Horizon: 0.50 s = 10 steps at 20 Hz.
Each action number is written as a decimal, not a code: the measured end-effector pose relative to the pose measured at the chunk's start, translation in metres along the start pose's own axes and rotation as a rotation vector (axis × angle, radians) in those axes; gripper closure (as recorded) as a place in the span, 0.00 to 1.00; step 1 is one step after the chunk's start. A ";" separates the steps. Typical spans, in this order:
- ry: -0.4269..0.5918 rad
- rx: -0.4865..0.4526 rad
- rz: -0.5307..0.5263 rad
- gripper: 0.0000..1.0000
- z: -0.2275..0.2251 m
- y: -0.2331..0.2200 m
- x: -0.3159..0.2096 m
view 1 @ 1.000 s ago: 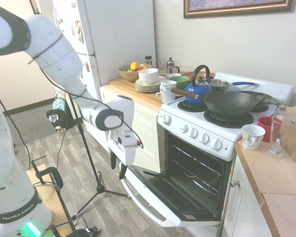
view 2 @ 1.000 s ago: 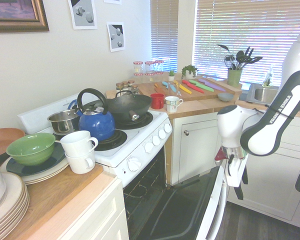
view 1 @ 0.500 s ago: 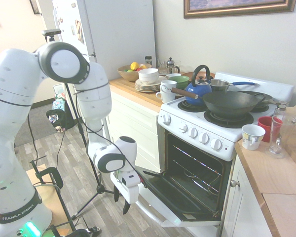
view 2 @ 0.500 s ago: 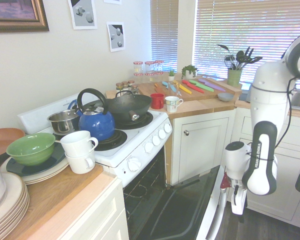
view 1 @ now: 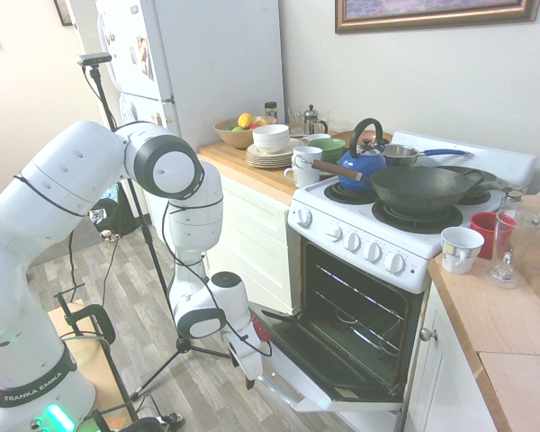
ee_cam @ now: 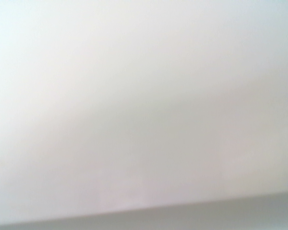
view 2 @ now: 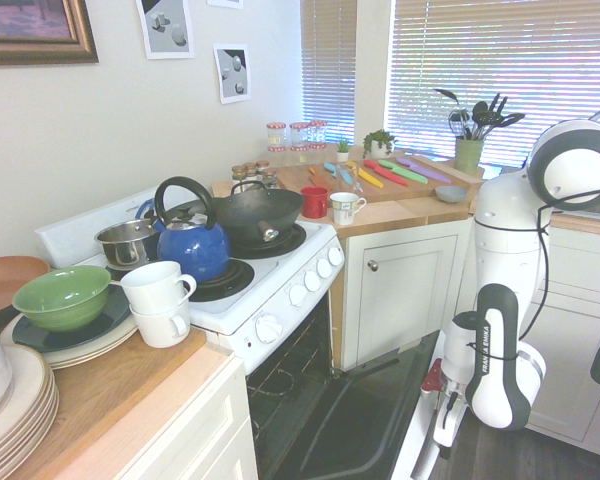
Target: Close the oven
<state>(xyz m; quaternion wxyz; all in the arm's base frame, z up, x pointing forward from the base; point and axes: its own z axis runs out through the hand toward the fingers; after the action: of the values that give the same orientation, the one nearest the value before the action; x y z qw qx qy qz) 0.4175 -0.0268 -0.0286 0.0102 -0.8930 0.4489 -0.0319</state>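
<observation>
Arm is folded low now; a second ago the wrist was up at knob height, half a second ago level with the door edge. The hand (view 1: 249, 371) has dropped to the outer lip of the oven door (view 1: 328, 360), at about 7 o'clock from the oven (view 1: 364, 297) cavity in the first exterior view.

Door hangs nearly flat, fully dropped, dark interior and wire racks (view 1: 355, 301) exposed. Its angle matches the earlier frames; no lift yet.

Second exterior view: hand (view 2: 444, 428) sits just beside the long white bar handle (view 2: 418, 450), at the door's free edge, fingers pointing down. Whether it touches the handle or the door underside, cannot tell. Fingers clenched or released: cannot tell, too small and partly hidden by the wrist.

Wrist view: blank off-white blur, a grey band along one edge. Likely the door face or handle at very close range.

Judgement: the descent puts the hand in place to get under the lip. Next step looks like an upward, inward sweep toward the cavity. Risk: slipping off the rounded handle mid-lift.

Stovetop wok (view 1: 423, 187) and blue kettle (view 1: 360, 162) are undisturbed.
</observation>
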 end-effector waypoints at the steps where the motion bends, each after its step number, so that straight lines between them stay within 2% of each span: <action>1: 0.008 0.017 -0.005 0.00 -0.005 -0.009 0.001; 10: 0.078 0.159 -0.076 0.00 -0.078 -0.151 0.024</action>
<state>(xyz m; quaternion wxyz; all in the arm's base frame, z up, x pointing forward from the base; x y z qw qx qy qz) 0.5472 0.0446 0.0576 0.0623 -0.9038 0.4108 -0.1024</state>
